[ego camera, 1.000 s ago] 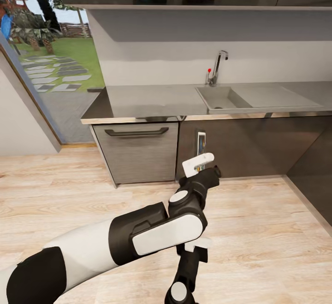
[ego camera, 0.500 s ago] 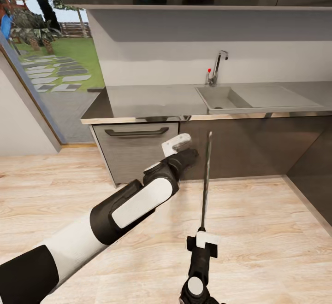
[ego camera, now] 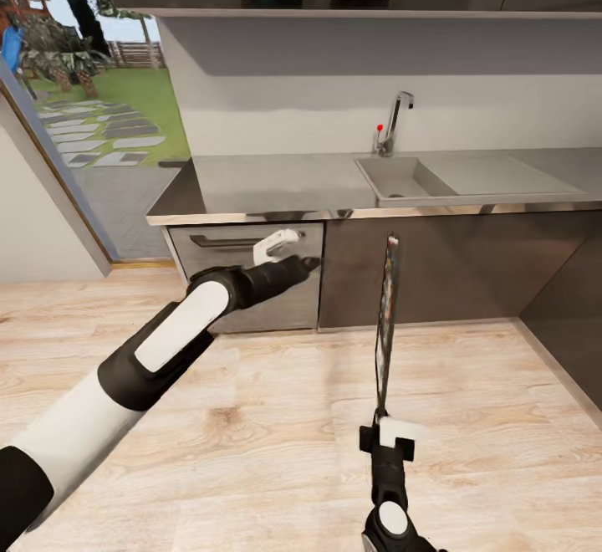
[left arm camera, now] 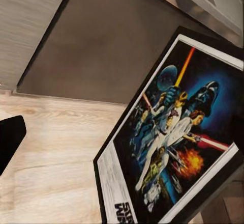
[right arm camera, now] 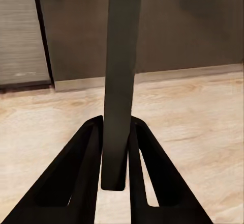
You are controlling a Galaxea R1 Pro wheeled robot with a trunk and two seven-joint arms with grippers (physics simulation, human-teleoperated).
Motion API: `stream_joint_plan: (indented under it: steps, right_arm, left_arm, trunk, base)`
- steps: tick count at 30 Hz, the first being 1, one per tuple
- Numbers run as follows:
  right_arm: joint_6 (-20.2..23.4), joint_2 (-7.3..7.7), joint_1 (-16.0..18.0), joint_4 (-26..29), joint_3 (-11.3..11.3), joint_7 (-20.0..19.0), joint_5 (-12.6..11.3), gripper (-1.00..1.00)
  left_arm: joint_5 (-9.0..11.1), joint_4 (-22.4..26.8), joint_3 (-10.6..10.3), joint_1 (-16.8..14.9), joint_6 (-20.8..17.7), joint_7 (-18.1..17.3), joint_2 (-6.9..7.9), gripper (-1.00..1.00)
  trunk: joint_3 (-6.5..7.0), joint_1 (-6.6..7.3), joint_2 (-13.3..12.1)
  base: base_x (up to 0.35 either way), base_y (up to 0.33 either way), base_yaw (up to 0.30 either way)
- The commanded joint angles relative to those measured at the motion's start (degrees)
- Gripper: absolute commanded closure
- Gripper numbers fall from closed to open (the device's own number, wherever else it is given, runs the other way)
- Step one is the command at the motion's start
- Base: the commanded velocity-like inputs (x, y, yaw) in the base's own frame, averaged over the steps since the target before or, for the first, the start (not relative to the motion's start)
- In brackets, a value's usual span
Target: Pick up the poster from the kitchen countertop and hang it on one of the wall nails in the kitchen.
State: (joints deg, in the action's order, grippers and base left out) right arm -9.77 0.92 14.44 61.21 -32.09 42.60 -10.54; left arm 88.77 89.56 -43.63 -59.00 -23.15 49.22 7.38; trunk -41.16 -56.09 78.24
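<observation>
While the right gripper (right arm camera: 116, 150) clamps the poster (ego camera: 386, 326) by its bottom edge, poster upright and edge-on over wood floor (ego camera: 251, 418) before kitchen countertop (ego camera: 276, 184), left gripper (ego camera: 288, 251) empty, opening unclear

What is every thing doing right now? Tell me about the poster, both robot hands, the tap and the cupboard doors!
poster: held upright off the floor, seen edge-on from the head camera, off the countertop.
right gripper: shut on the poster's bottom edge.
left gripper: holding nothing, away from the poster; open or shut, cannot tell.
kitchen countertop: bare, nothing on it.
tap: no water running.
cabinet doors: closed.
drawer front: closed.
</observation>
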Motion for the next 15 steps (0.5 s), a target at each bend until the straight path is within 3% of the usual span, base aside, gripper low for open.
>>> stream_joint_plan:
  steps: [1,4,5,8,10,11,13,15]
  right_arm:
    - [-1.1,1.04,0.1,0.1,-0.2,-3.9,-2.3,1.0]
    - [-1.4,2.02,0.1,0.2,-0.2,-8.3,-3.8,1.0]
    - [-1.5,2.53,0.1,0.3,0.0,-10.2,-4.2,1.0]
    - [-1.5,3.62,0.1,1.1,0.9,-14.6,-4.8,1.0]
    - [-1.4,4.42,0.1,2.4,3.5,-20.6,-5.0,1.0]
    - [-1.4,4.53,0.1,2.7,4.6,-22.3,-5.1,1.0]
    - [-1.3,4.78,0.0,3.1,8.1,-27.8,-5.4,1.0]
    - [-1.0,4.94,0.0,3.4,13.2,-36.4,-6.2,1.0]
  left_arm:
    - [1.4,-0.1,0.0,-0.1,-0.1,-3.4,3.34,-1.0]
    - [3.7,-0.5,0.0,-0.1,-0.1,-7.5,7.03,-1.0]
    - [5.2,-0.9,-0.1,-0.1,0.0,-9.8,8.87,-1.0]
    - [7.0,-1.8,-0.5,0.0,0.0,-15.7,12.36,-1.0]
    - [7.8,-3.0,-1.9,0.5,0.2,-22.2,15.28,-1.0]
    - [7.9,-3.4,-2.4,0.8,0.2,-23.8,15.9,-1.0]
    - [8.1,-4.8,-3.9,1.7,0.3,-28.5,17.52,-1.0]
    - [8.1,-8.3,-5.0,3.1,0.8,-35.3,19.31,-1.0]
  trunk:
    - [-0.05,0.0,0.0]
    - [-0.05,0.0,0.0]
    - [-0.05,0.0,0.0]
    - [-0.05,0.0,0.0]
    - [-0.05,0.0,0.0]
    - [-0.05,0.0,0.0]
    - [-0.05,0.0,0.0]
    - [-0.05,0.0,0.0]
  base:
    - [0.0,0.0,0.0]
    - [0.0,0.0,0.0]
    - [0.0,0.0,0.0]
    - [0.0,0.0,0.0]
    - [0.0,0.0,0.0]
    - [0.0,0.0,0.0]
    - [0.0,0.0,0.0]
    - [0.0,0.0,0.0]
